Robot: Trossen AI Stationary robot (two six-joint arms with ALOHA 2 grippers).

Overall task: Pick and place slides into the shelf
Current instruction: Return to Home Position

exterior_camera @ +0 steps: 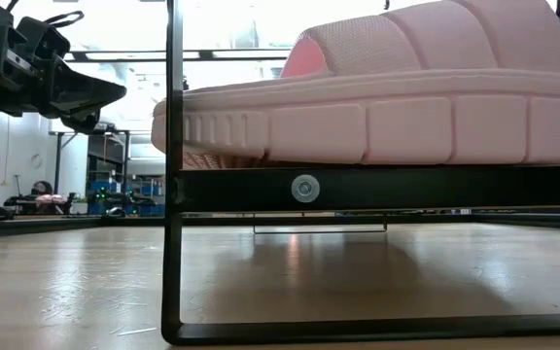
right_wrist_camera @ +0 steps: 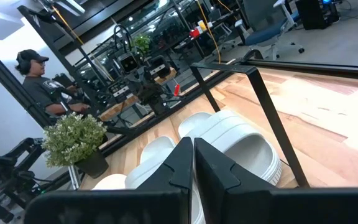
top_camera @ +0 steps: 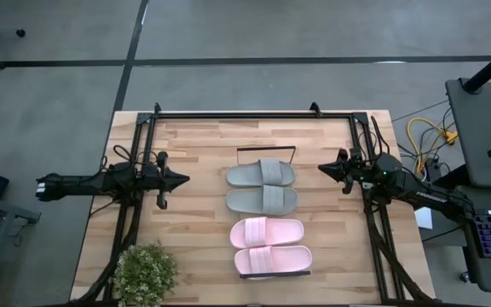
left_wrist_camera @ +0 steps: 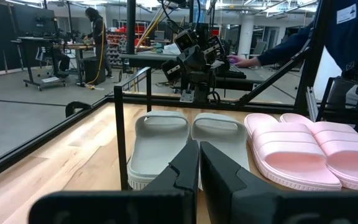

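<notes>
Slides (top_camera: 262, 201) on shelf (exterior_camera: 436, 188), table (top_camera: 194, 247) centre, long axes pointing at each arm; left claw (top_camera: 180, 179) and right claw (top_camera: 324, 168) narrow, empty.

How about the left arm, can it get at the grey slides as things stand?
Probably yes. The left gripper, shut, points at the grey slides with only tabletop between; the shelf's wire frame stands at the shelf's ends, not in the way.

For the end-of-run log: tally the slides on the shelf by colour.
Grey soft wide-strap slides: 2
Pale pink soft wide-strap slides: 2
Total: 4
Left gripper and right gripper hang shut, one either side.
</notes>
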